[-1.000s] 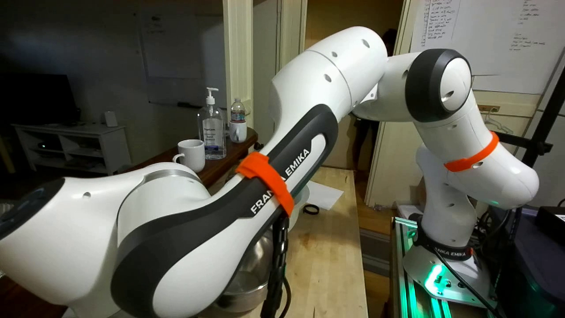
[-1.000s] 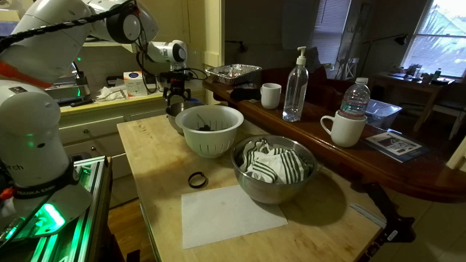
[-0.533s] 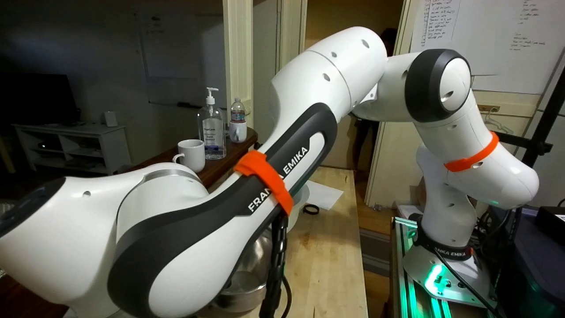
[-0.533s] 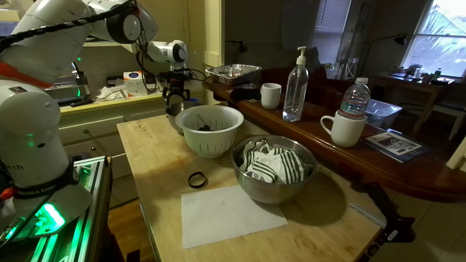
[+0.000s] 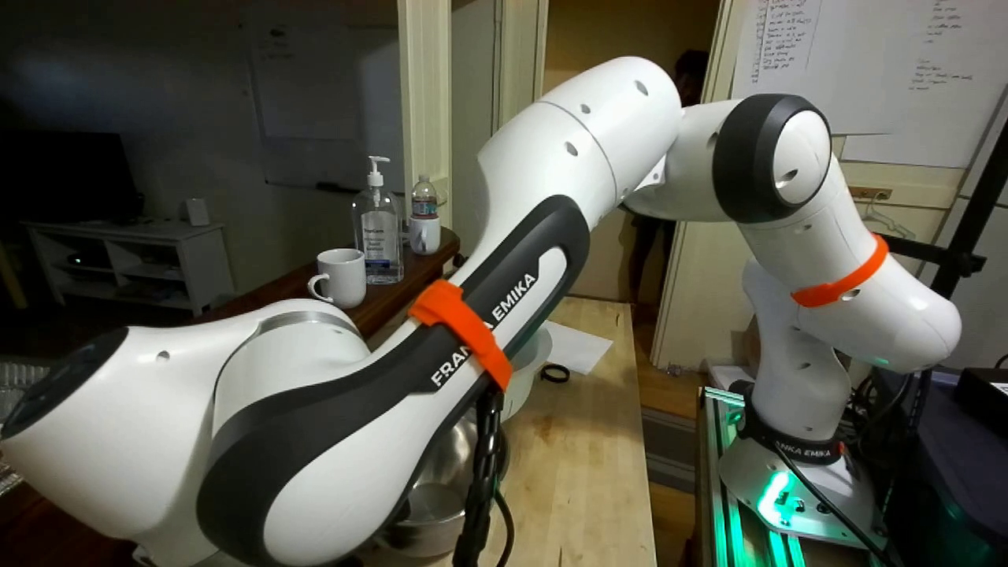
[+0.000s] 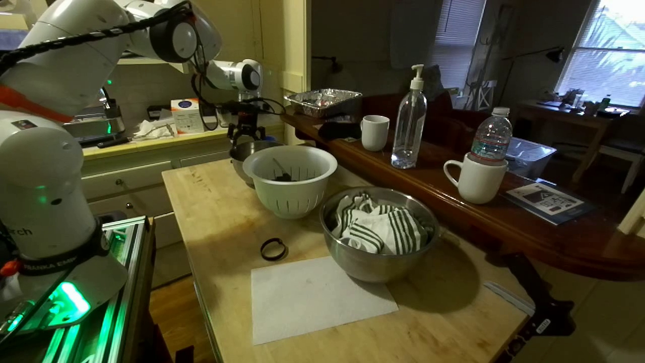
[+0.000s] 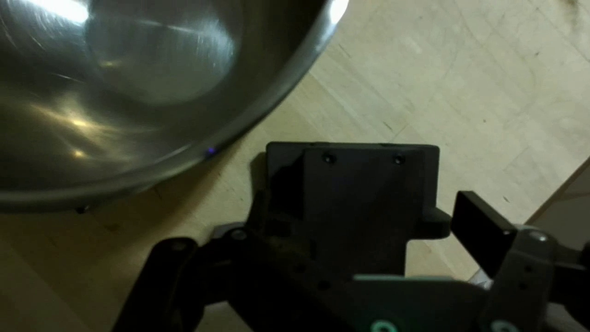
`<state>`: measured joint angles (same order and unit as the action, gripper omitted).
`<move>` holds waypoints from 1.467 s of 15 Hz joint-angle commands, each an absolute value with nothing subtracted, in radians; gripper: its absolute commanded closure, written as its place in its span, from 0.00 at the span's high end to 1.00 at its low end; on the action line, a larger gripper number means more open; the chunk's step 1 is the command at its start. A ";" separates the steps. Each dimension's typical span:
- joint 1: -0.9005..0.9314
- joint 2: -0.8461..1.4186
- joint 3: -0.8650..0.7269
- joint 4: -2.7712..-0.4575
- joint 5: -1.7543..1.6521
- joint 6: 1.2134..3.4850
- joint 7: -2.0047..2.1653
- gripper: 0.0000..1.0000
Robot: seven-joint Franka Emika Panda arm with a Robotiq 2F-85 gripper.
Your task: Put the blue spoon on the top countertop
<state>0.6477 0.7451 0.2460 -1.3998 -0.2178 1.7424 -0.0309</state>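
My gripper [image 6: 247,140] hangs over the far end of the pale counter by the plain steel bowl [image 6: 242,169]. In the wrist view the gripper [image 7: 364,223] is open, its fingers [image 7: 481,233] wide apart, beside the same steel bowl [image 7: 161,129], which looks empty. A black block with two screws [image 7: 362,184] shows between the fingers; I cannot tell what it is. The blue spoon does not clearly show. A small blue patch [image 6: 270,138] behind the gripper is too small to identify. In both exterior views the top countertop [image 6: 432,174] is dark reddish-brown.
Near the gripper stands a pale colander [image 6: 289,194], then a steel bowl with a striped cloth [image 6: 380,227]. On the countertop are a foil tray [image 6: 325,102], mugs [image 6: 375,133], a sanitizer bottle [image 6: 408,131] and a water bottle. A black clamp [image 6: 546,312] grips the near edge.
My arm has sunk slightly, and in an exterior view the gripper has barely moved beside the steel bowl. The objects have not moved.
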 commanded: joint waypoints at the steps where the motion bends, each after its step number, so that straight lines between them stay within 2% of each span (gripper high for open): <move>1: 0.643 0.771 0.243 -1.386 -0.202 1.729 0.002 1.00; 12: 0.640 0.802 0.250 -1.353 -0.173 1.693 0.006 0.98; 13: 0.638 0.804 0.250 -1.353 -0.171 1.691 0.004 0.73; 14: 0.637 0.806 0.250 -1.353 -0.168 1.688 0.004 0.73; 15: 0.636 0.808 0.251 -1.352 -0.163 1.685 0.004 0.68; 16: 0.635 0.808 0.251 -1.350 -0.160 1.677 0.003 0.59; 17: 0.634 0.809 0.251 -1.346 -0.158 1.673 0.001 0.56; 19: 0.630 0.816 0.254 -1.345 -0.150 1.672 -0.005 0.42; 22: 0.625 0.813 0.258 -1.346 -0.142 1.675 -0.009 0.42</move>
<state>0.6360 0.7908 0.2473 -1.3718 -0.1673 1.6930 -0.0012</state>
